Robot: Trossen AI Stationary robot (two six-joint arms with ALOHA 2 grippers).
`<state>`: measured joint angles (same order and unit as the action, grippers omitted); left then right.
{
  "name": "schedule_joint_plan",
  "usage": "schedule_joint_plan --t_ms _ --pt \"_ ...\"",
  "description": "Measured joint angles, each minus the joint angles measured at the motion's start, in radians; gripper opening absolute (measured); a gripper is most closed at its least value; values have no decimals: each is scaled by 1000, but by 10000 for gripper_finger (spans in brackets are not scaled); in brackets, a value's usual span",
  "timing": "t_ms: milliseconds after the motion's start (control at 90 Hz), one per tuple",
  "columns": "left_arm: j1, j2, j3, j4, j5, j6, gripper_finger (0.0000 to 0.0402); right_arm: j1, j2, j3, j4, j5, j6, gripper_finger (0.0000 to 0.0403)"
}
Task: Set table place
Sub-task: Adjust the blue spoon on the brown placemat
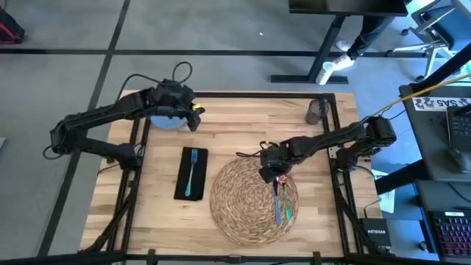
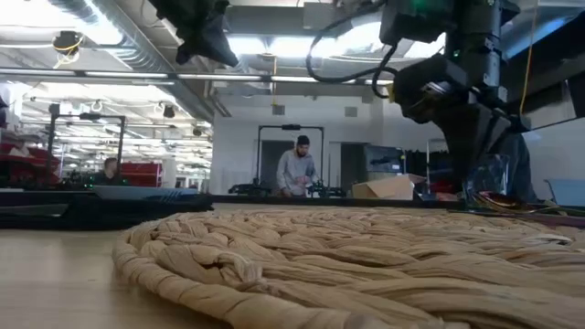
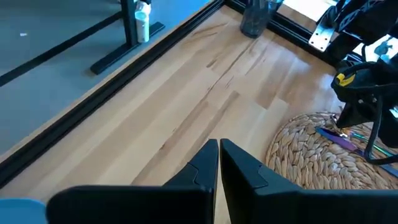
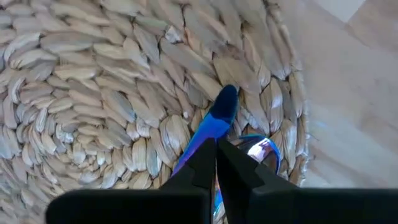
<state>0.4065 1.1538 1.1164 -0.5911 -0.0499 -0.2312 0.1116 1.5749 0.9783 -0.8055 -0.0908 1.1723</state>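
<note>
The right gripper (image 1: 277,179) is positioned at frame centre over the woven placemat (image 1: 243,202), its fingers pinched together above the blue cutlery (image 4: 214,121). The left gripper (image 1: 193,116) is held, fingers pressed together, in the upper left above the blue plate (image 1: 163,122). The fork (image 1: 193,173) is laid on the black napkin (image 1: 182,180), left of the placemat on the table (image 1: 243,129).
</note>
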Motion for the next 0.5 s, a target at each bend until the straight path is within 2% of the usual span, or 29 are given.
schedule_joint_plan --t_ms 500 --pt "0 0 0 0 -18 -9 0 0 16 1 1 11 35 0"
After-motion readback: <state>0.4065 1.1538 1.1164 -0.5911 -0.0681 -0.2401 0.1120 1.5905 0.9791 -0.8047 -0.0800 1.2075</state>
